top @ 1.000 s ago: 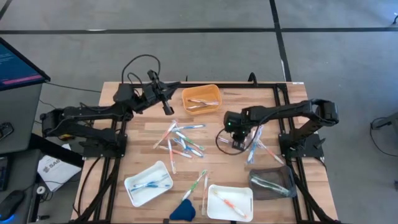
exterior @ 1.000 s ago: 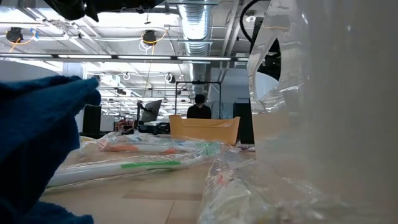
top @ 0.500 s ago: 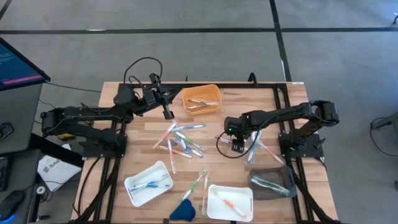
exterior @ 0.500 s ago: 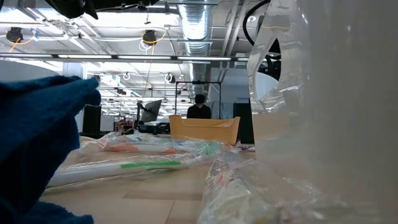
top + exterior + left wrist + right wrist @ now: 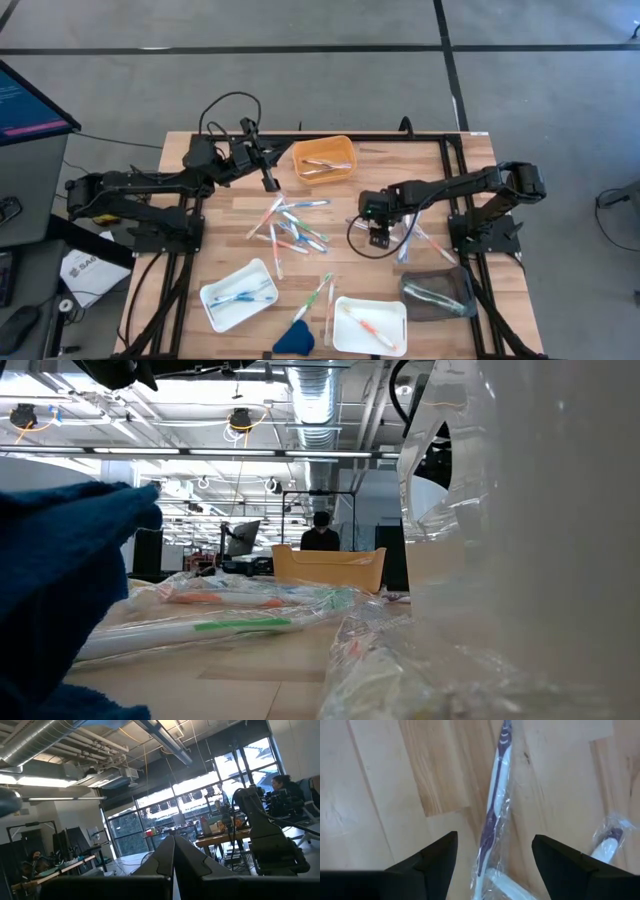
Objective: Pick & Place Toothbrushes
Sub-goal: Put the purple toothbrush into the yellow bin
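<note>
The right gripper [image 5: 377,237] had spread its fingers wide over the last second and lowered a little, straddling a purple-and-white wrapped toothbrush [image 5: 492,810] that lay on the bare wood between them, not yet gripped. It hung well to the right of the orange tray [image 5: 322,159] and nearer the camera. That opening reads as a set-up for a pick: closing on the handle looks like the next step.

The left gripper [image 5: 269,180] waited just left of the orange tray, its fingers pressed together and empty, unchanged.

A loose pile of toothbrushes [image 5: 290,226] lay below the orange tray on the wooden table [image 5: 440,165], with more in two white trays [image 5: 238,293] and a dark tray [image 5: 437,295] farther down. A blue cloth [image 5: 294,339] sat between the white trays.

Behind the table was an open workshop with ceiling ducts, and a person [image 5: 321,536] stood past the orange tray.
</note>
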Controlling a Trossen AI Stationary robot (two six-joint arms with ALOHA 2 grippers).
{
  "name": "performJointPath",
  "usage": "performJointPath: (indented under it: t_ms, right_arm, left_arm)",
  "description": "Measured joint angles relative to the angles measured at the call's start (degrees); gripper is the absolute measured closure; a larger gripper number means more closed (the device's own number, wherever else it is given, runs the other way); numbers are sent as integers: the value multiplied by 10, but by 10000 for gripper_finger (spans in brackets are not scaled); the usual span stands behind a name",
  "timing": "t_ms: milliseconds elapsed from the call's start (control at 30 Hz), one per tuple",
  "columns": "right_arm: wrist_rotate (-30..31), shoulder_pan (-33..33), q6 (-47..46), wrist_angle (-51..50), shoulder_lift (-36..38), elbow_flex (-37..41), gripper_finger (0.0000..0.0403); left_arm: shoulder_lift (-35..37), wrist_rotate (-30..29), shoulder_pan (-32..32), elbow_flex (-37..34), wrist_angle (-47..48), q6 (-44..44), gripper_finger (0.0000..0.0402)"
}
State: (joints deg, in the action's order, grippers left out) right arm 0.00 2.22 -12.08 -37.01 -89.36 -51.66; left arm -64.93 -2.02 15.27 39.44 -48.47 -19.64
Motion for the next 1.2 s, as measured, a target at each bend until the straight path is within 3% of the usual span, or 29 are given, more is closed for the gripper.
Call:
performJointPath:
  t_ms: [667, 900, 1200]
  right_arm:
    - [2, 1, -5, 45, 0, 42, 154]
    - [43, 1, -6, 43, 0, 42, 154]
    - [46, -1, -15, 62, 0, 51, 154]
  left_arm:
    - [0, 0, 0, 0, 0, 0, 401]
    - [0, 0, 0, 0, 0, 0, 401]
    - [0, 0, 0, 0, 0, 6, 401]
